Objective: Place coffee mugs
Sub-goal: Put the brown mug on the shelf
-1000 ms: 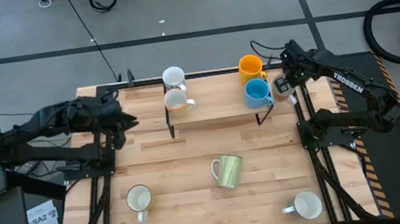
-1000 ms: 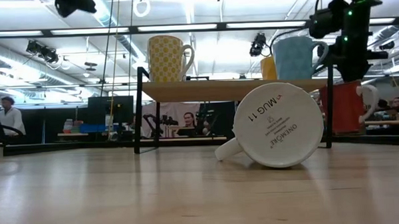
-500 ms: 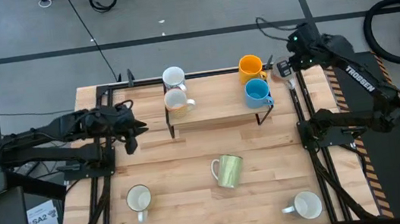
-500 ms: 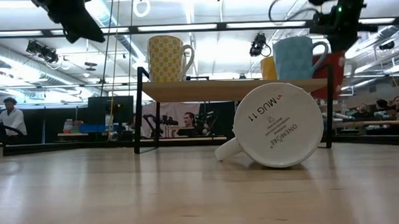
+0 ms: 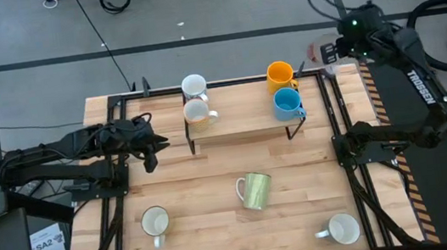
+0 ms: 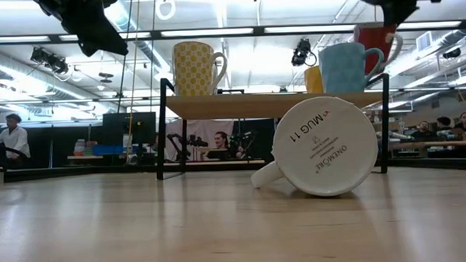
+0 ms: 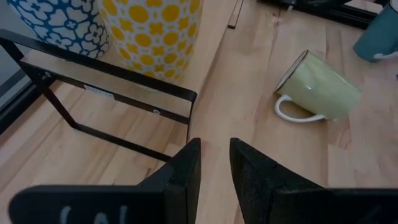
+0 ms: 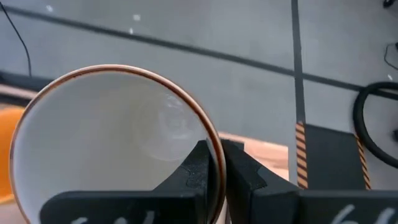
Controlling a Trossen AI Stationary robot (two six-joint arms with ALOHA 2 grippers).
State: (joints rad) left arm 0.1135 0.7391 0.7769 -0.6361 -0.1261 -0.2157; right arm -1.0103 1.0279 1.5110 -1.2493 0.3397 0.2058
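— While 4 mugs stand on the raised shelf [image 5: 241, 127], where does the right gripper [image 8: 213, 163] hold its red mug [image 6: 375, 39]?
— Clamped on its rim, high beyond the table's far right corner.
— And the left gripper [image 7: 212, 163]?
— Slightly parted, grasping nothing, beside the shelf's left end; the green mug [image 5: 256, 190] lies tipped mid-table.
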